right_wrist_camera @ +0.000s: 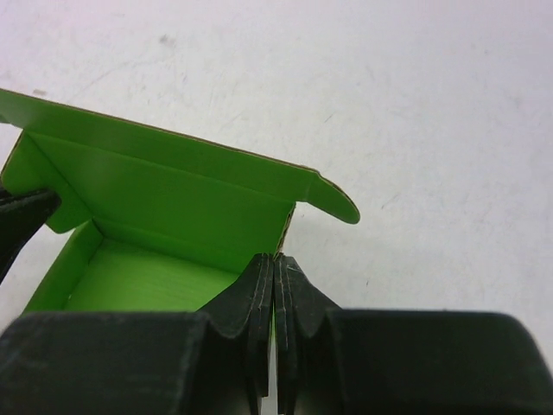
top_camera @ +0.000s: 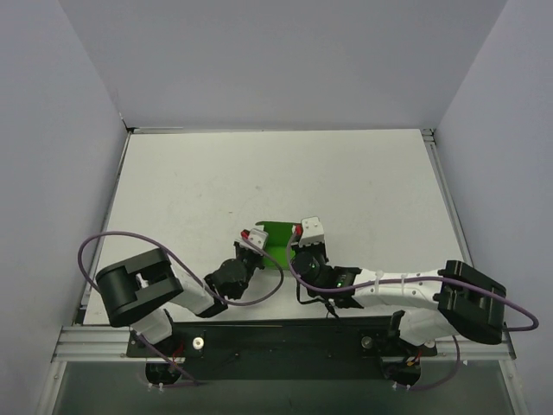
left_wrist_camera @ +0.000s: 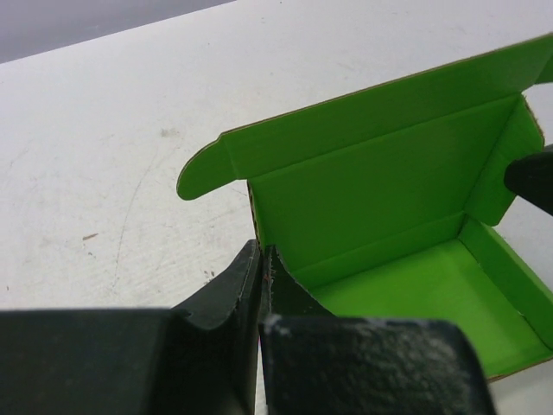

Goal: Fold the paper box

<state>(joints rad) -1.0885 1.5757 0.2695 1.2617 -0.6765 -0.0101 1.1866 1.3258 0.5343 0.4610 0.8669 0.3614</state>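
Observation:
The paper box (top_camera: 278, 236) is a bright green open card box lying on the white table between my two grippers. In the left wrist view the paper box (left_wrist_camera: 389, 199) shows its floor, its back wall and a rounded tab at the left; my left gripper (left_wrist_camera: 262, 251) is shut on its left side wall. From the right wrist the paper box (right_wrist_camera: 164, 190) has its lid flap up with a rounded tab at the right, and my right gripper (right_wrist_camera: 274, 259) is shut on the right side wall. From above, the left gripper (top_camera: 253, 241) and right gripper (top_camera: 302, 242) flank the box.
The white table (top_camera: 259, 173) stretches behind the box, walled by grey panels. A metal rail (top_camera: 445, 199) runs along the right edge. Both arms' bases and purple cables (top_camera: 112, 242) sit at the near edge.

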